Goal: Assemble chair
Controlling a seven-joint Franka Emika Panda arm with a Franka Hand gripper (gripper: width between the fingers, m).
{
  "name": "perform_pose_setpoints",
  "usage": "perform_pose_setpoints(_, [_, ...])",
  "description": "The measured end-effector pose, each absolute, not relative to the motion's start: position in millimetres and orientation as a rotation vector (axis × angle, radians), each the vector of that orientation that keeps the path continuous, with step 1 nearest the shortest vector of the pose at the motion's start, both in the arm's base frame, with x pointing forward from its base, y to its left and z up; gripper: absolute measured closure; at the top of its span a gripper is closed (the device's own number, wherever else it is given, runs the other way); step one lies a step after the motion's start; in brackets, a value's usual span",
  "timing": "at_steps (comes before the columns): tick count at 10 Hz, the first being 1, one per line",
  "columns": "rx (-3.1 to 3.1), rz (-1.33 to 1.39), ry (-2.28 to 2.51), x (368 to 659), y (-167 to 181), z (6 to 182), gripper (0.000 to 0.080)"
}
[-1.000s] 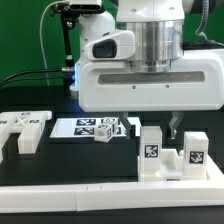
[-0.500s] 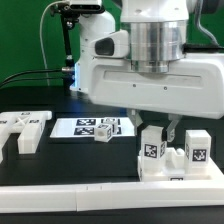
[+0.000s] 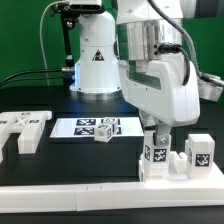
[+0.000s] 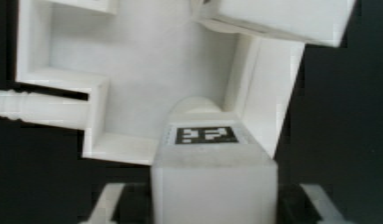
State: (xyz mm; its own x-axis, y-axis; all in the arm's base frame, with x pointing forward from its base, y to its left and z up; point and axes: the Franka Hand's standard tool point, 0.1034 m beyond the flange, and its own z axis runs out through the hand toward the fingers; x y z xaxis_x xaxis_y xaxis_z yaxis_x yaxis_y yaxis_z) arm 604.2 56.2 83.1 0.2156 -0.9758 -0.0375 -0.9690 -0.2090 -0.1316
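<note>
The end effector (image 3: 154,134) is gripping the top of an upright post (image 3: 152,156), its fingers pressing on the post's two sides. The wrist view is giving what the exterior view hides: the post's tag (image 4: 206,135) up close, a panel (image 4: 99,60) beyond it, and a short peg (image 4: 35,105) sticking out sideways from that panel. Only the exterior view is taking in the wider worktop (image 3: 80,162).

The arm (image 3: 150,60) is reaching straight down over the post, wrist vertical.

The post is standing with its long axis vertical and its tag facing the exterior camera. It is sitting toward the exterior view's right, just behind the rail (image 3: 90,195). A second post (image 3: 197,152) is standing just beside it. Toward the exterior view's left, the marker board (image 3: 80,127) is lying flat with a small block (image 3: 103,136) by it. Another part (image 3: 22,132) is lying well apart at the far left.
</note>
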Motion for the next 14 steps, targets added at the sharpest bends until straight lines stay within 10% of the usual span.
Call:
perform_pose_setpoints(1, [-2.426,-0.087,1.795,604,56,83.5,0.0509])
perform_pose_setpoints(4, [-2.830,-0.113,1.100,603,50,85.1,0.0167])
perform_pose_setpoints(10, [-3.122,-0.128,0.083,599,60,77.3,0.0150])
perform_pose_setpoints(14, [-3.110,-0.126,0.227,599,58,76.9,0.0517])
